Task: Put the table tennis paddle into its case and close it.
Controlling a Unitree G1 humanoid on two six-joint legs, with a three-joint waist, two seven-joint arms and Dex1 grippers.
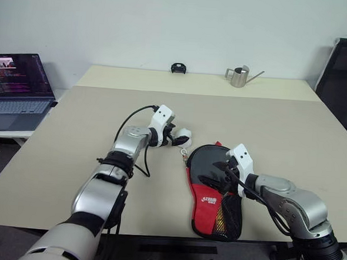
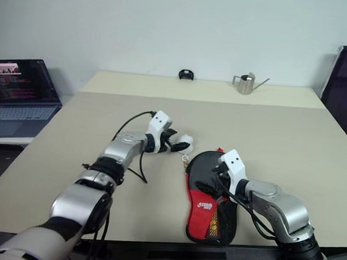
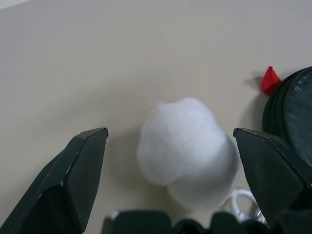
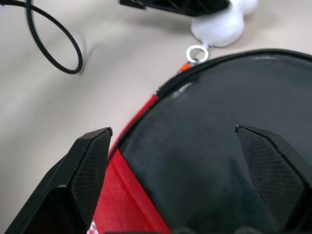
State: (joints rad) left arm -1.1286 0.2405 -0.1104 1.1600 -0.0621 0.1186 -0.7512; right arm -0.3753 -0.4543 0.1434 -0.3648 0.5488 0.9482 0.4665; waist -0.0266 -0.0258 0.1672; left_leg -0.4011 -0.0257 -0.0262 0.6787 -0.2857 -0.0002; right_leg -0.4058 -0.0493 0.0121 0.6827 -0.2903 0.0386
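Case [image 1: 214, 191] lies flat near my edge of the table [image 1: 291, 131], red panel and mesh pocket toward me, round black part pointing away. I judge the paddle is already inside, since I see only black fabric or rubber within the zipper rim; I cannot tell how far the zipper is run.

My right gripper [image 1: 219, 175] hovers over the case's round part with its fingers spread wide, holding nothing. If I press down off-centre here, the soft pouch could slide on the smooth top or bunch up and jam the zipper.

Just beyond, my left gripper [image 1: 176, 138] is also spread wide, its fingers either side of the white ball [image 3: 187, 146] on the zipper cord, not yet clamped. The ball is round and soft; closing too shallow could squirt it out of my fingers. Pulling it before the right gripper pins the case would drag the whole pouch instead of the zipper. My own black cable [image 4: 53, 46] loops close by and could snag.

Farther off stand a small metal watering can [image 1: 240, 76] and a laptop [image 1: 17, 91], well clear.
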